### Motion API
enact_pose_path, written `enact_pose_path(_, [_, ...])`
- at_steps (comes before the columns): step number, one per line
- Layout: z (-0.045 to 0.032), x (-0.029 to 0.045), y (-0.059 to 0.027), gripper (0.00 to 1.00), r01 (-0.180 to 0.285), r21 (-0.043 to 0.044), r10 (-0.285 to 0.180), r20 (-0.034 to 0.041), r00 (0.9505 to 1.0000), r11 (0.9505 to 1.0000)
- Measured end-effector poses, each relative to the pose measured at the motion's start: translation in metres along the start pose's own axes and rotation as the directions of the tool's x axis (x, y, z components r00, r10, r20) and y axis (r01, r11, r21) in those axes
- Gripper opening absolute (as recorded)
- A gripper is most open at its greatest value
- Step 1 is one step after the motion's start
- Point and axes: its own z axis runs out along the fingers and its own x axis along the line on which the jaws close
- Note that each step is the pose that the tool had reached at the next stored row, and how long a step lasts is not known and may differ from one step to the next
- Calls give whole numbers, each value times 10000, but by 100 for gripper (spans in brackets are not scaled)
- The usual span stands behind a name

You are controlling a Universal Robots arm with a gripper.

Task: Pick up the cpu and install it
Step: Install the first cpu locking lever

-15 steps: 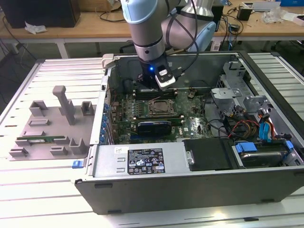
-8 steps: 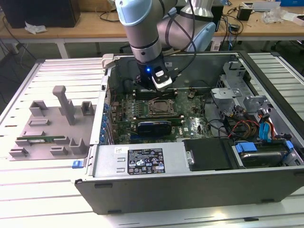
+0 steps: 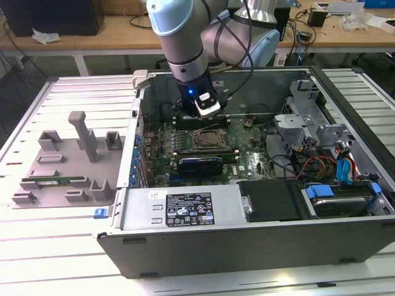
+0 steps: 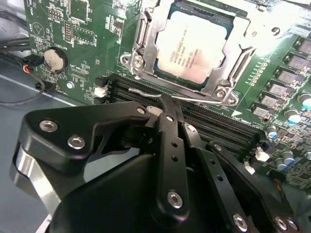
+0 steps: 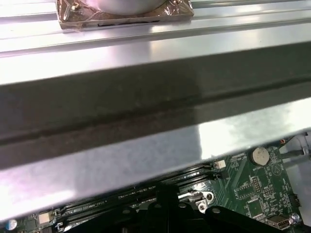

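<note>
In the exterior view, the arm's wrist is covering the motherboard at the socket frame's eleven o'clock. In the second wrist view, the gripper is hiding the memory slots, and the picture edge is cropping the socket frame.

Back bench: wooden top, white legs, runs across the rear.
Work table: ribbed silver metal slats.
Floor: dark grey, under the bench.
Light: bright glare on the slats.
</note>
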Motion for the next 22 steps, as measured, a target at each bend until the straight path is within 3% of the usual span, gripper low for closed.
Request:
enact_pose_path(2, [28, 6, -6, 11, -59, 1, 59, 64, 10000, 10000])
enact_pose_path(5, [54, 10, -11, 11, -123, 8, 123, 102, 9999, 9999])
enact_pose_path(16, [109, -75, 3, 11, -431, 76, 430, 170, 9989, 9990])
enact_pose_path(22, [114, -80, 0, 11, -472, 86, 470, 179, 9987, 9988])
